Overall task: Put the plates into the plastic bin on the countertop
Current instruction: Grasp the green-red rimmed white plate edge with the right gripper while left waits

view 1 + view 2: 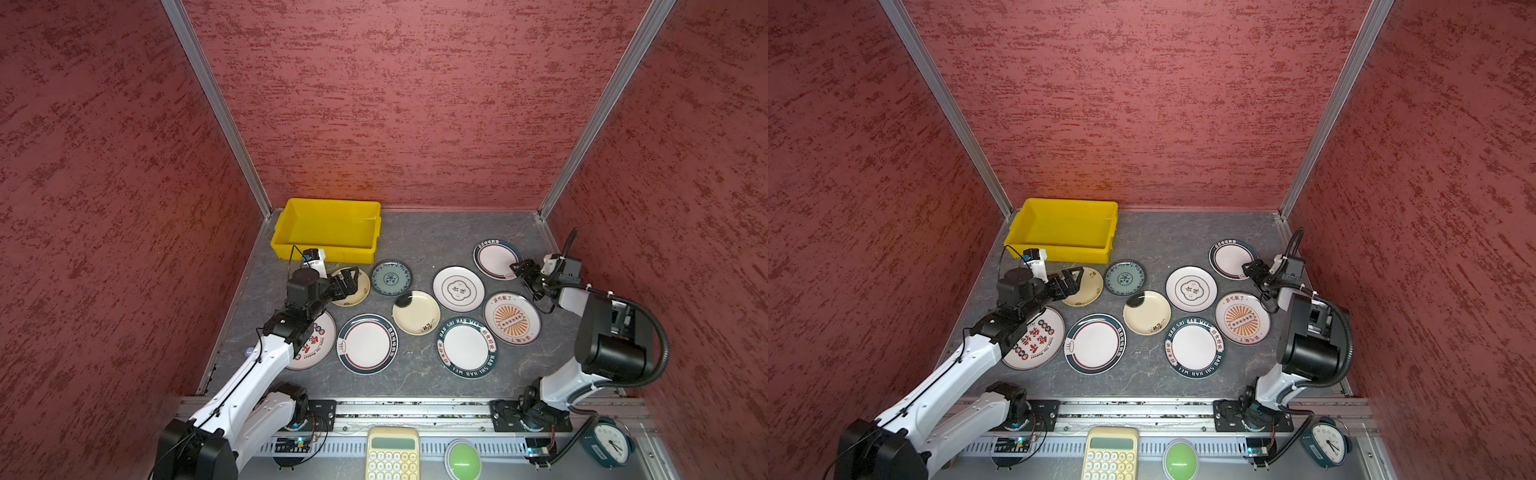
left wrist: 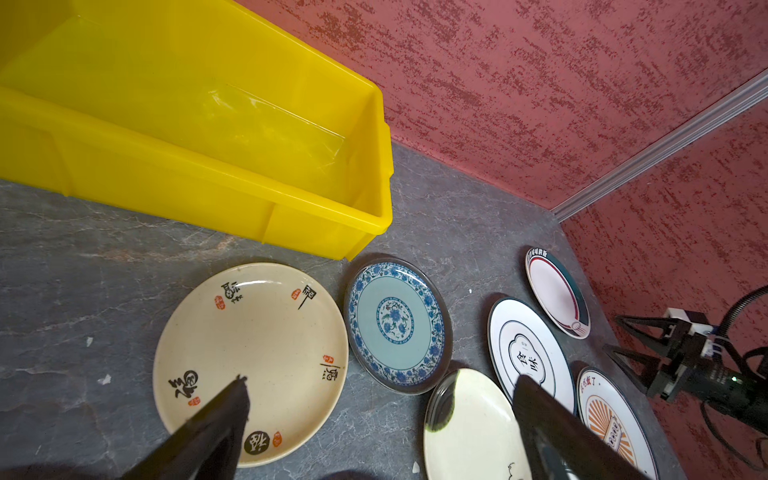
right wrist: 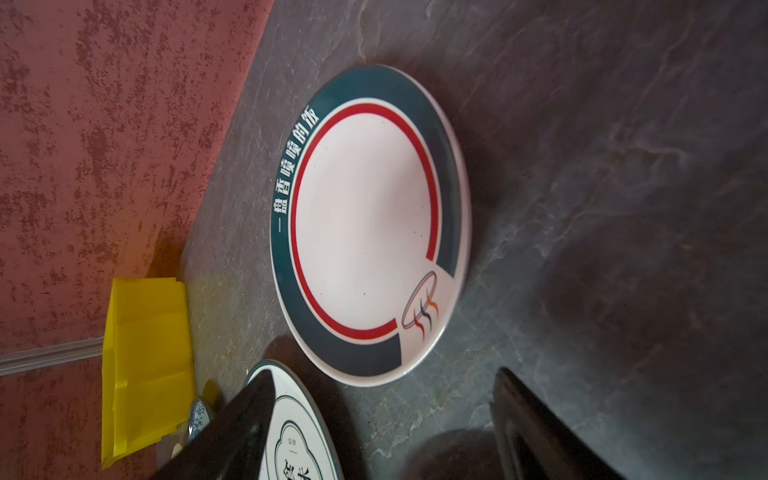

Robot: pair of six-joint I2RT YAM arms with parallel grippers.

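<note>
Bin [image 1: 324,253] is sitting empty at far-left corner of countertop [image 1: 436,237]; all nine plates [image 1: 416,312] are lying flat outside it. L gripper [image 1: 347,282] is hovering wide open, holding nothing, over cream plate [image 1: 360,293] just beside bin's near wall. Bin is lying off to the left of where the jaws point, so L arm [image 1: 257,365] is looking nearer for a first drop. R gripper [image 1: 521,268] is hanging w/ jaws apart, empty, at near edge of far-right green-rim plate [image 1: 494,257], well apart from bin. It is not touching that rim. L arm is hiding part of red-lettered plate [image 1: 322,343].
</note>
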